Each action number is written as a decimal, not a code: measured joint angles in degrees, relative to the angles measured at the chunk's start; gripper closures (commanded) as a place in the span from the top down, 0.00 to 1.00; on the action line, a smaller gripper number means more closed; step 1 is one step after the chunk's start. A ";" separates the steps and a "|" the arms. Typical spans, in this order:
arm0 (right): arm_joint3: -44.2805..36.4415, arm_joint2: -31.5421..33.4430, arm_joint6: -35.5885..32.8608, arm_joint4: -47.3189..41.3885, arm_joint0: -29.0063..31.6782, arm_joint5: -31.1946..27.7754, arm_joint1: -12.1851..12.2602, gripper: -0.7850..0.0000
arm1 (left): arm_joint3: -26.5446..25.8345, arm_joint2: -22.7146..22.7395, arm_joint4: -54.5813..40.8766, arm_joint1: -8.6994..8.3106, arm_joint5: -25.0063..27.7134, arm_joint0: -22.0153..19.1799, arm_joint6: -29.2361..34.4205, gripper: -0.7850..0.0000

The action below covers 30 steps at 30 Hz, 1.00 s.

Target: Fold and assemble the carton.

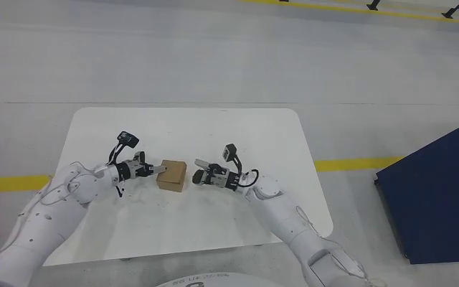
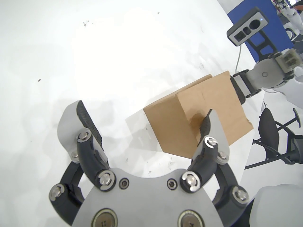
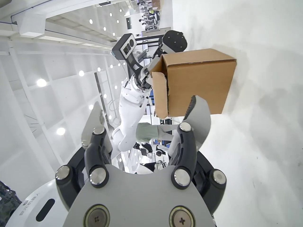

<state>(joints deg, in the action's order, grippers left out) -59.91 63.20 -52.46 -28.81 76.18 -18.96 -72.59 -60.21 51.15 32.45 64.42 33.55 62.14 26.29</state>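
A small brown carton (image 1: 172,175) stands on the white table (image 1: 215,136), folded into a box. In the right wrist view the carton (image 3: 201,79) has its top flap (image 3: 159,93) slightly ajar along one edge. My left gripper (image 1: 156,170) is open at the carton's left side; in its own view the left gripper (image 2: 145,109) has one finger (image 2: 209,126) resting on the carton (image 2: 170,124), the other finger off to the side. My right gripper (image 1: 197,175) is open at the carton's right side, and in its own view the right gripper (image 3: 145,101) has one finger (image 3: 197,112) just before the carton's wall.
The rest of the table around the carton is bare white surface. The front table edge lies close behind both arms. A blue panel (image 1: 423,194) stands on the floor to the right, and an office chair (image 2: 272,128) beyond the table edge.
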 measured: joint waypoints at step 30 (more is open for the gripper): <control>0.91 -3.71 6.75 5.36 -2.08 7.31 -0.70 0.48 | -1.19 1.86 0.05 -0.13 1.08 1.24 0.00 1.00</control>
<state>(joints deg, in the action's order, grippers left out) -59.01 59.49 -45.70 -23.45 74.09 -11.64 -73.29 -61.40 53.01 32.50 64.29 34.63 63.38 26.29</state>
